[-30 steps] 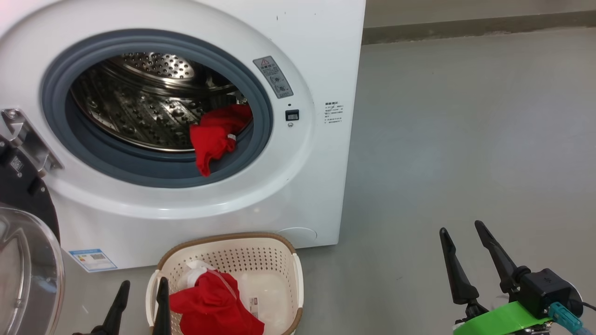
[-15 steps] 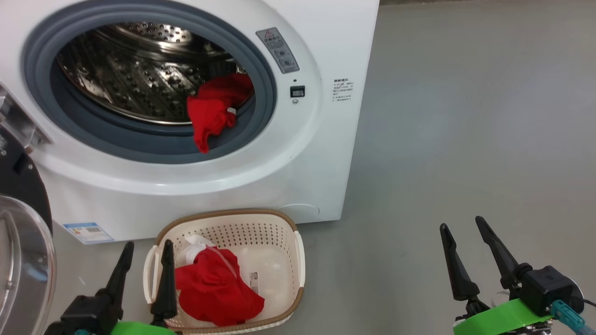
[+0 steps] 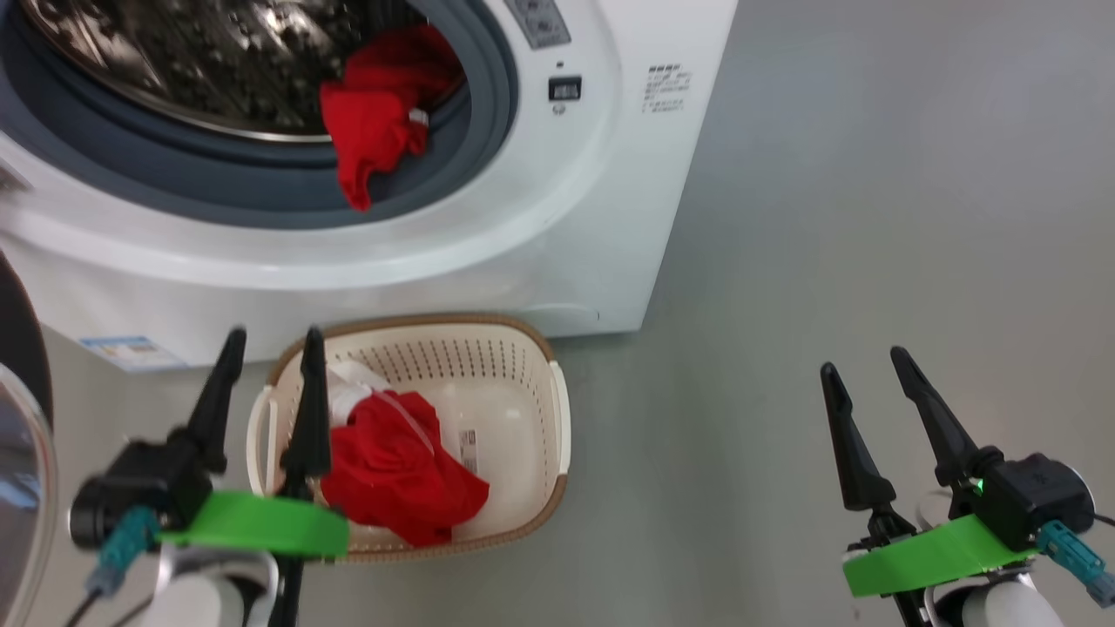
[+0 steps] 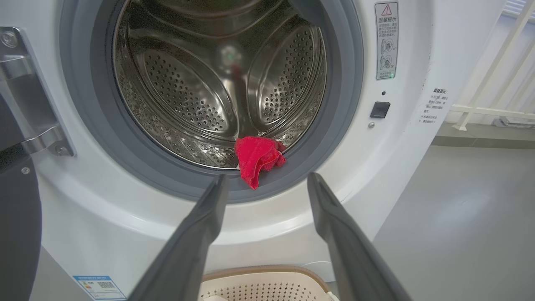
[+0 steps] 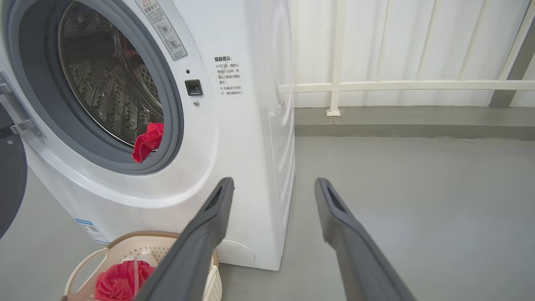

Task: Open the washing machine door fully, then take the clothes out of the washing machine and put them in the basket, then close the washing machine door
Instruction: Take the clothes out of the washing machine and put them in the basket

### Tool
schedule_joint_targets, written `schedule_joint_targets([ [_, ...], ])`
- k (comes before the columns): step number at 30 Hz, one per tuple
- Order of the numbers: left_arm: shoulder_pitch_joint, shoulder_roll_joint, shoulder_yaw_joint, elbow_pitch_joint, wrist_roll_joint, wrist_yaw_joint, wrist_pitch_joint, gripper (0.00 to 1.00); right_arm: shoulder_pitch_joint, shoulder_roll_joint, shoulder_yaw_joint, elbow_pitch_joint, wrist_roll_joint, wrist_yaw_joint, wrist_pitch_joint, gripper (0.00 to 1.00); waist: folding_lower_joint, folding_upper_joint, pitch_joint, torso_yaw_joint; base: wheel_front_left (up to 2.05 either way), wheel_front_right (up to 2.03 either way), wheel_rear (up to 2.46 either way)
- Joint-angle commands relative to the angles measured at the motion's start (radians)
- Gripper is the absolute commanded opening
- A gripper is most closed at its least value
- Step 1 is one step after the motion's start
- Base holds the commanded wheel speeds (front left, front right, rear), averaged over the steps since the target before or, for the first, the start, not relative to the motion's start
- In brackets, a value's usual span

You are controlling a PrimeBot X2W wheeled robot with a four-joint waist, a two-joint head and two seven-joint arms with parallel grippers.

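Observation:
The white washing machine (image 3: 557, 226) stands with its door (image 3: 19, 470) swung wide at the left edge. One red piece of the clothes (image 3: 370, 122) hangs over the grey gasket at the drum's lower right, as the left wrist view (image 4: 257, 156) and the right wrist view (image 5: 146, 144) also show. More red and white clothes (image 3: 401, 470) lie in the cream basket (image 3: 557, 409) on the floor before the machine. My left gripper (image 3: 274, 335) is open over the basket's left end, pointing at the drum (image 4: 267, 177). My right gripper (image 3: 862, 361) is open and empty over bare floor, right of the machine (image 5: 273, 180).
Grey floor stretches to the right of the machine. A white railing (image 5: 376, 85) on a low kerb runs along the back wall. The door's black rim (image 5: 10, 179) juts out at the machine's left. A blue label (image 3: 131, 353) sits low on the front.
The head view has tilted down, so machine and basket sit higher in it. My left gripper has come further into view beside the basket. Both grippers stay open.

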Motion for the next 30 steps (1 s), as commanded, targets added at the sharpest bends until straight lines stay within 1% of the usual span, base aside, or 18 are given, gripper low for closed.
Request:
schedule_joint_targets([
  [1, -0.051, 0.024, 0.029, -0.017, -0.002, -0.009, -0.007, 1.0, -0.031, -0.007, 0.03, -0.028, -0.006, 0.006, -0.006, 1.0, 0.0, -0.0001, 0.062, 0.009, 0.0, 0.0, 0.0],
  [3, -0.099, 0.023, 0.028, -0.006, -0.006, -0.014, -0.006, 1.0, -0.041, -0.007, 0.038, -0.029, -0.004, 0.006, -0.006, 1.0, 0.0, -0.0001, 0.083, 0.011, 0.0, 0.0, 0.0],
  [4, -0.149, 0.024, 0.026, 0.01, -0.012, -0.024, -0.006, 1.0, -0.051, -0.007, 0.047, -0.029, -0.004, 0.006, -0.006, 1.0, 0.0, -0.0001, 0.101, 0.01, 0.0, 0.0, 0.0],
  [5, -0.149, 0.024, 0.026, 0.01, -0.012, -0.024, -0.006, 1.0, -0.051, -0.007, 0.047, -0.029, -0.004, 0.006, -0.006, 1.0, 0.0, -0.0001, 0.101, 0.01, 0.0, 0.0, 0.0],
  [8, -0.227, 0.028, 0.028, 0.053, -0.021, -0.036, -0.007, 1.0, -0.065, -0.007, 0.061, -0.031, -0.002, 0.006, -0.006, 1.0, 0.0, -0.0001, 0.131, 0.006, 0.0, 0.0, 0.0],
  [19, -0.514, 0.049, 0.032, 0.282, -0.037, -0.079, -0.023, 1.0, -0.11, -0.007, 0.074, -0.049, -0.003, 0.006, -0.006, 1.0, 0.0, -0.0001, 0.23, -0.014, 0.0, 0.0, 0.0],
  [23, -0.619, 0.053, 0.012, 0.361, -0.04, -0.108, -0.01, 1.0, -0.117, -0.007, 0.079, -0.051, -0.002, 0.006, -0.006, 1.0, 0.0, -0.0001, 0.257, -0.019, 0.0, 0.0, 0.0],
  [30, -0.786, 0.061, -0.012, 0.488, -0.038, -0.134, 0.0, 1.0, -0.131, -0.007, 0.072, -0.054, -0.006, 0.006, -0.006, 1.0, 0.0, -0.0001, 0.304, -0.027, 0.0, 0.0, 0.0],
])
